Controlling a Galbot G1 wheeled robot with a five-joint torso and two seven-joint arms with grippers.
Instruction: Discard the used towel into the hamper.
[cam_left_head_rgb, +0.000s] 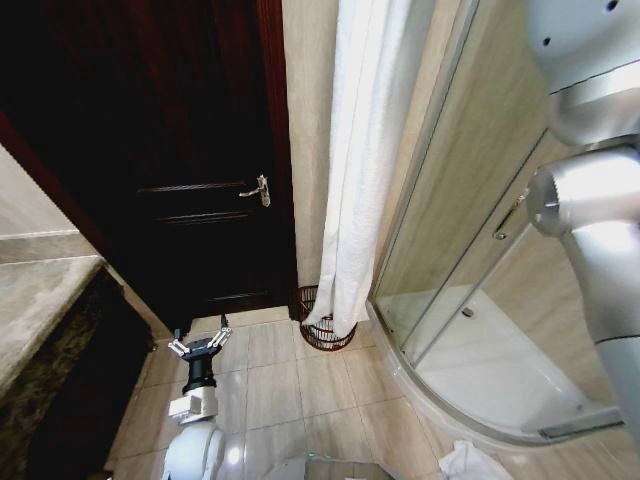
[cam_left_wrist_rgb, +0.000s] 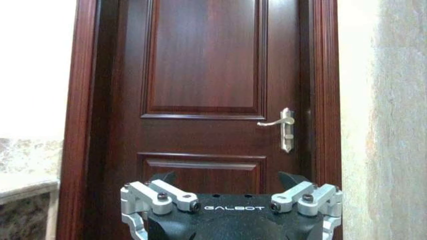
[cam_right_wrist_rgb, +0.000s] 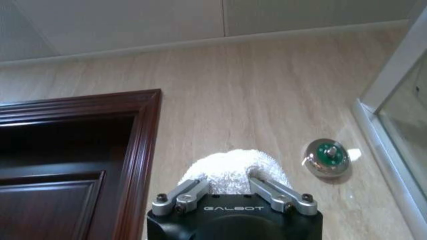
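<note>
A long white towel (cam_left_head_rgb: 365, 170) hangs straight down in front of the beige wall. Its lower end reaches the rim of the hamper (cam_left_head_rgb: 312, 325), a small dark reddish-brown wire basket on the tiled floor beside the door. In the right wrist view my right gripper (cam_right_wrist_rgb: 231, 184) is shut on the bunched top of the towel (cam_right_wrist_rgb: 230, 170), high up near the ceiling. My right arm (cam_left_head_rgb: 590, 180) rises along the right edge of the head view. My left gripper (cam_left_head_rgb: 200, 346) is low over the floor tiles, open and holding nothing, facing the door (cam_left_wrist_rgb: 227, 181).
A dark wooden door (cam_left_head_rgb: 190, 150) with a metal handle (cam_left_head_rgb: 258, 190) stands shut left of the hamper. A glass shower enclosure (cam_left_head_rgb: 470, 330) curves along the right. A stone counter (cam_left_head_rgb: 40, 300) is at the left. A white cloth (cam_left_head_rgb: 470, 462) lies on the floor. A round metal fitting (cam_right_wrist_rgb: 327, 157) sits on the wall.
</note>
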